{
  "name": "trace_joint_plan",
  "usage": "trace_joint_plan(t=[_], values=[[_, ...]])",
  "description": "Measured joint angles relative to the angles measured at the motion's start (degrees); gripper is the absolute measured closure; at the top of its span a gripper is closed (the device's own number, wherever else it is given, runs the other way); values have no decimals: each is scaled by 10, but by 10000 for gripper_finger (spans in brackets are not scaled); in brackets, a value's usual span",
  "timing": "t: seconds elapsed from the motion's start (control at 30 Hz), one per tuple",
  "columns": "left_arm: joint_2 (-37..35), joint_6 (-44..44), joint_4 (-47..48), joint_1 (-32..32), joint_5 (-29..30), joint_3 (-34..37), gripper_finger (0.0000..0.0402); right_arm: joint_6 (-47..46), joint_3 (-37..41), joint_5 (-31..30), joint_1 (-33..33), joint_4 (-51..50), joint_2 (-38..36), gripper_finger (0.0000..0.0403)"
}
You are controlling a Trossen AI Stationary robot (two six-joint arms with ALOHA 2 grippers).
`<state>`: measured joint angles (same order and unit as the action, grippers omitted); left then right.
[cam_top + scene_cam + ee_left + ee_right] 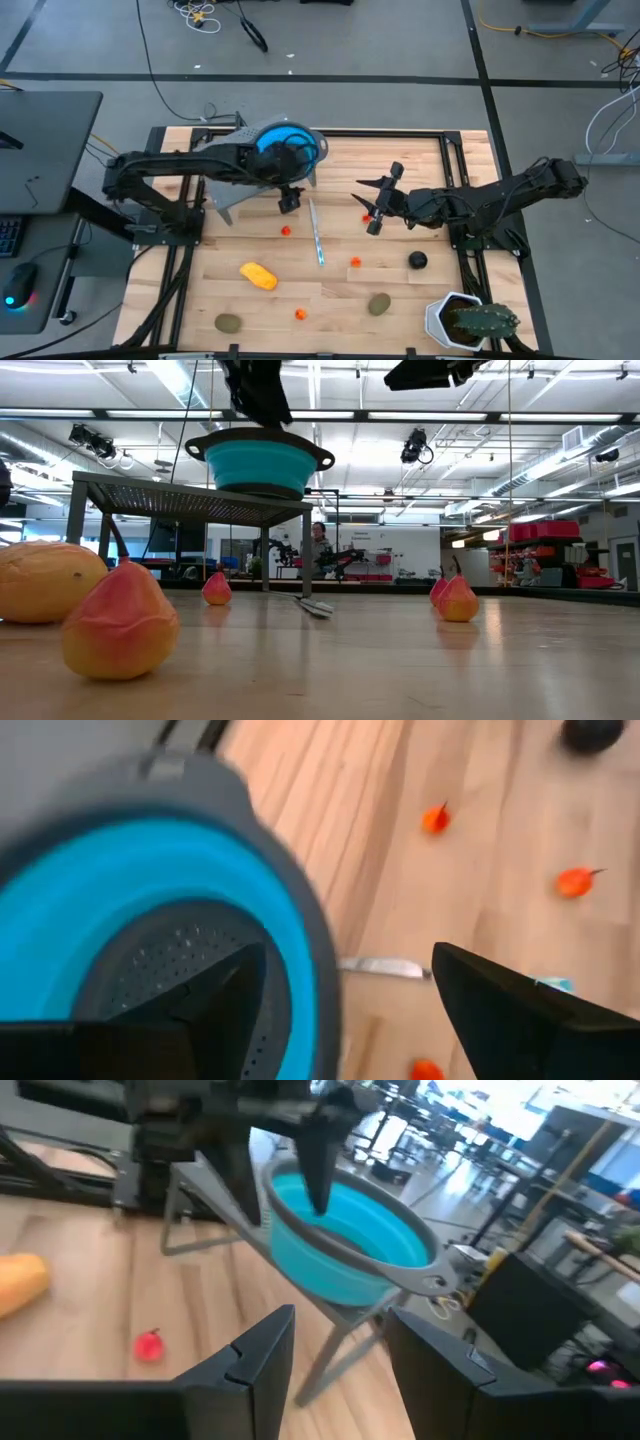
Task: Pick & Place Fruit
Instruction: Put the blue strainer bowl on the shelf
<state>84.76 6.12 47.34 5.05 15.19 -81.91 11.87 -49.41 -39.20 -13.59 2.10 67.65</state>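
Note:
The blue colander (285, 145) stands on a grey metal stand (190, 500) at the far middle of the table. My left gripper (340, 980) is open just above the colander's near rim, one finger over the inside and one outside, and I see no touch. My right gripper (372, 205) is open and empty, raised over the table's middle and facing the colander (350, 1240). On the table lie the yellow oblong (258, 275), two olive-brown ovals (228, 322) (379, 303), the black ball (417, 261) and several orange-red balls (286, 231).
A thin silvery-blue stick (317, 232) lies on the table's middle between the two grippers. A spiky green plant in a white pot (470, 320) stands at the near right corner. Dark frame rails run along the table's left and right sides.

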Motion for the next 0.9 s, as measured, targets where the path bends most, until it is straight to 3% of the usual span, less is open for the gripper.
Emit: trace_joint_plan(t=[0.3,0.43,0.63,0.9], values=[[24,11,31,35,3,0,107,34,0,-14,1,-19,0,233],[24,17,59,43,3,0,127,41,0,-33,1,-19,0,233],[24,18,60,44,-14,0,202,41,0,-47,2,-21,0,233],[24,7,76,44,-21,0,349,38,0,-47,2,-21,0,233]])
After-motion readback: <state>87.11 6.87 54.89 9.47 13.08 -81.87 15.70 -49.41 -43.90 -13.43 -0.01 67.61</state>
